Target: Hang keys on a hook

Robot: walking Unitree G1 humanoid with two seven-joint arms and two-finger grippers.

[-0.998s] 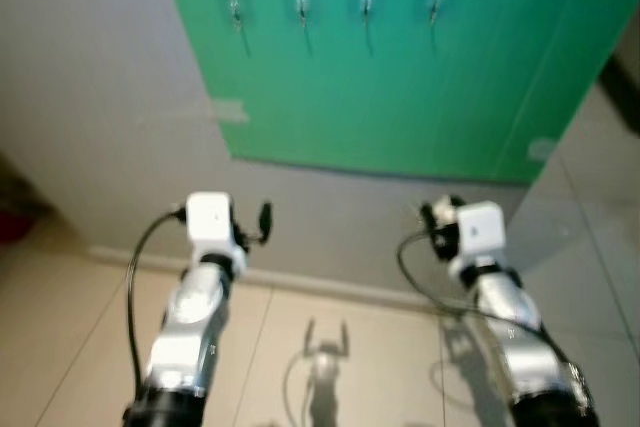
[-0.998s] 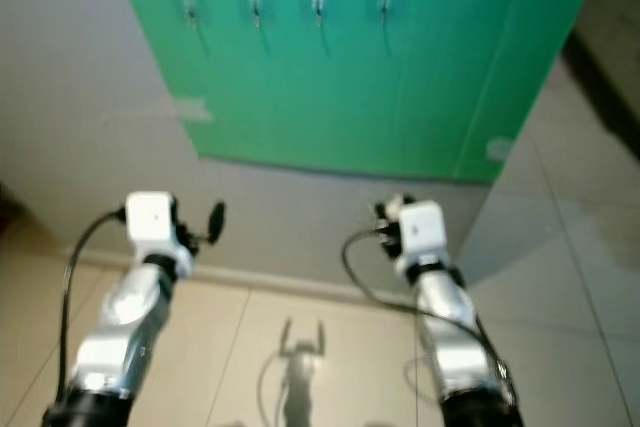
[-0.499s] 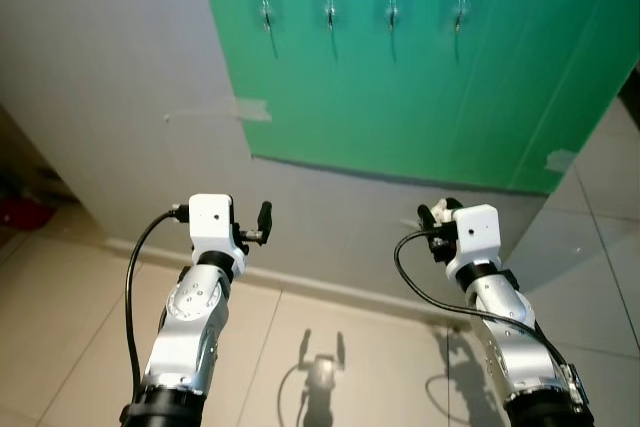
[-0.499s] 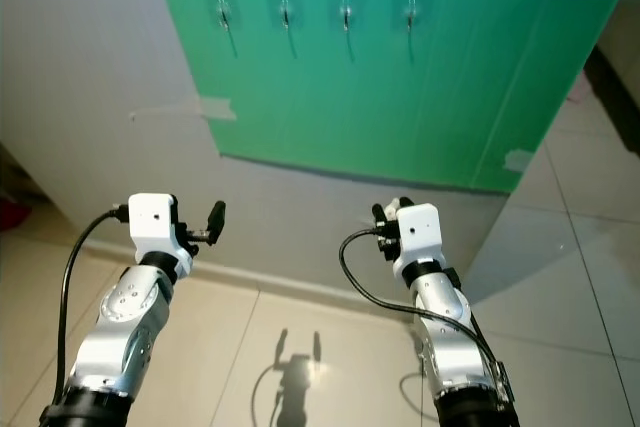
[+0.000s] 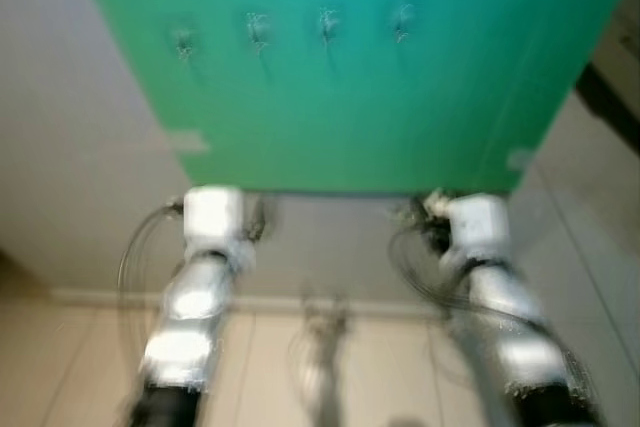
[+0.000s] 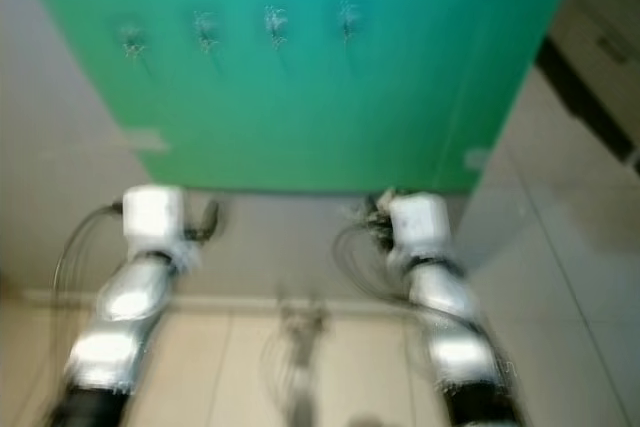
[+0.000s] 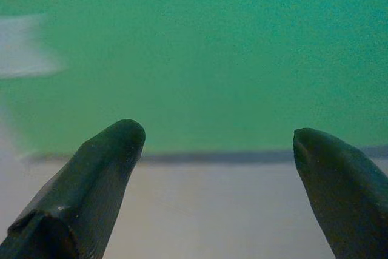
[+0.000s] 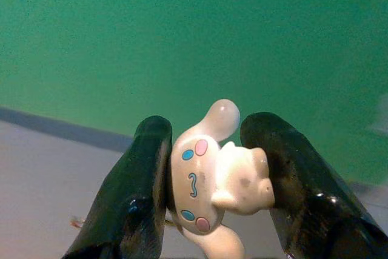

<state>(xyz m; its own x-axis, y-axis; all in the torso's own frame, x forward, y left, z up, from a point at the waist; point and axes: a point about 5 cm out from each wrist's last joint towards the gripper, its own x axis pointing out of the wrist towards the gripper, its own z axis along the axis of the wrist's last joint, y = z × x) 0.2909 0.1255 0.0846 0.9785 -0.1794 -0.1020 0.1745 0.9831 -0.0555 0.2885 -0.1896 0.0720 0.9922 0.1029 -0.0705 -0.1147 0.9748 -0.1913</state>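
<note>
A row of several small hooks point(image 5: 258, 29) is fixed high on a green panel point(image 5: 360, 97) straight ahead; the head views are blurred. My right gripper point(image 8: 206, 144) is shut on a white cartoon-character key charm point(image 8: 215, 180), held low in front of the panel's bottom edge. The keys themselves are hidden. My left gripper point(image 7: 218, 144) is open with nothing between its fingers, pointing at the panel's lower edge. Both arms, left point(image 5: 210, 247) and right point(image 5: 475, 247), are raised side by side below the hooks.
The green panel leans on a grey wall point(image 5: 80, 177). A patch of pale tape point(image 5: 190, 142) sits at its lower left edge. Beige tiled floor point(image 5: 60, 367) lies below, and a dark strip point(image 5: 610, 107) runs along the floor at the right.
The camera has shifted and blurred: the panel and hooks now sit further left and lower in view, closer to the arms. Both arms keep the same raised pose.
</note>
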